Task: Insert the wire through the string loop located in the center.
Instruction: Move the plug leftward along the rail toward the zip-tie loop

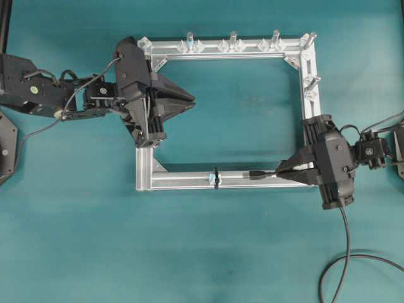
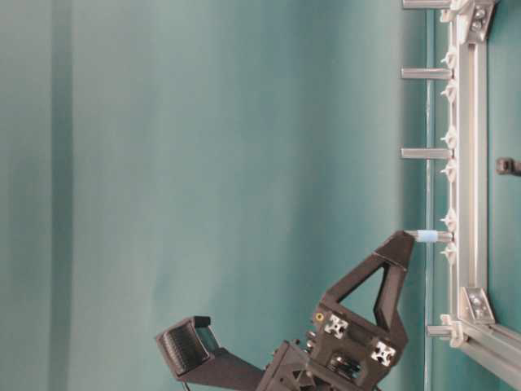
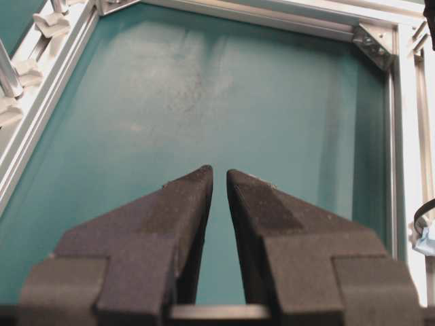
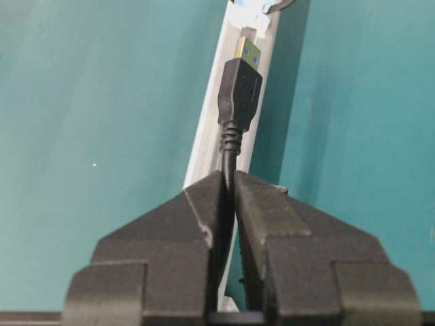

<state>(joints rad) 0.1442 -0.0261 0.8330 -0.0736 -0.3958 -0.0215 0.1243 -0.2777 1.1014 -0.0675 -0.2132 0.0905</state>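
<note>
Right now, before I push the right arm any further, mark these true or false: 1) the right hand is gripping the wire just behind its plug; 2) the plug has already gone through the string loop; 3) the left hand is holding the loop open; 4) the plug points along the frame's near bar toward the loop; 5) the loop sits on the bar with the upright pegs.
1) True: the right hand is shut on the wire just behind the plug.
2) False: the plug stops short of the string loop.
3) False: the left hand holds nothing, far from the loop.
4) True.
5) False: the loop sits on the frame's opposite bar.
</note>
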